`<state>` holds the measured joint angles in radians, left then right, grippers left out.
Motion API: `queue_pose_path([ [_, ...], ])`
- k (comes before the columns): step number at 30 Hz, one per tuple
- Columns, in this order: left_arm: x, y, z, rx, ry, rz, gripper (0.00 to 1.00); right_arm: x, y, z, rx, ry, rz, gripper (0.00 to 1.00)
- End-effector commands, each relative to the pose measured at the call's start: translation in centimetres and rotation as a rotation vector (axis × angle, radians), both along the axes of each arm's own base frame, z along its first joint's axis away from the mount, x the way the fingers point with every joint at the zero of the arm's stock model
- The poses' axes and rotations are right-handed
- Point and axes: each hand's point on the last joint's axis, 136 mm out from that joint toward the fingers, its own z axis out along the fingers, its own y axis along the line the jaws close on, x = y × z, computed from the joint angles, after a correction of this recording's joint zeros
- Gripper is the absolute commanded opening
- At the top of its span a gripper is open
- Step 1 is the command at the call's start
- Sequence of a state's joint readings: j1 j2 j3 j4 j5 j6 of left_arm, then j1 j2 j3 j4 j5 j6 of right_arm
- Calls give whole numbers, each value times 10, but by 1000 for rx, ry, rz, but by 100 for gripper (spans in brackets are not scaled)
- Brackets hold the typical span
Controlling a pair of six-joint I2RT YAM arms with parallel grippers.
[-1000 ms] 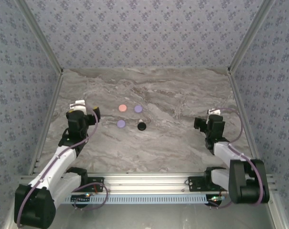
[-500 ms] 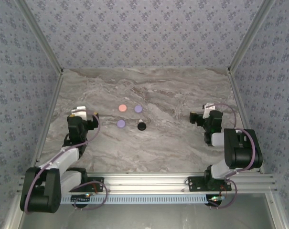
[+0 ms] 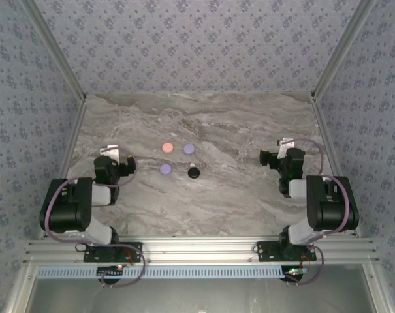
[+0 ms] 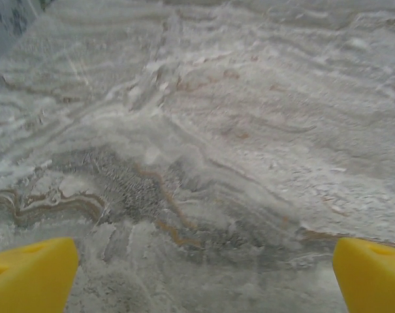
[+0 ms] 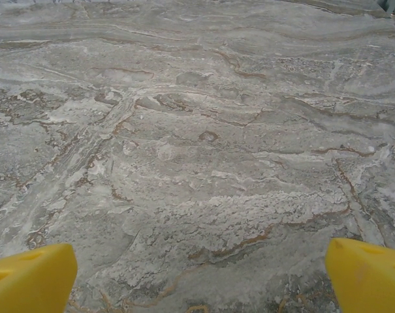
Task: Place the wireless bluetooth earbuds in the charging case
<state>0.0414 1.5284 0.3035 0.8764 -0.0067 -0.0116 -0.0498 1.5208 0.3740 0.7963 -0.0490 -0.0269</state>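
Note:
Four round coin-like discs lie mid-table in the top view: a pink disc (image 3: 167, 147), a lavender disc (image 3: 189, 149), a second lavender disc (image 3: 165, 169) and a black disc (image 3: 194, 173). A tiny pale speck (image 3: 192, 164) touches the black disc's far edge. The earbuds are too small to make out, and I cannot tell which item is the charging case. My left gripper (image 3: 110, 155) rests low at the left, well clear of the discs. My right gripper (image 3: 283, 149) sits far to the right. Both are open, with yellow fingertips (image 4: 31, 277) (image 5: 367, 274) wide apart over bare marble.
The marble tabletop (image 3: 249, 130) is fenced by patterned walls at the back and both sides. Both arms are folded back near their bases by the aluminium rail (image 3: 197, 248) at the near edge.
Both arms have folded back toward their bases; the left gripper has slid slightly nearer, and the right has shifted slightly away from me. The discs have not moved.

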Motion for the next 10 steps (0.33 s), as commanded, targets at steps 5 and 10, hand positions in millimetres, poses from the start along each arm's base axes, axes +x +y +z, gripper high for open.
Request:
queue_pose_path([
  [5, 26, -5, 26, -34, -50, -27, 99, 5, -2, 7, -8, -18, -9, 100],
  [10, 26, -4, 25, -33, -45, -27, 99, 5, -2, 7, -8, -18, -10, 100],
])
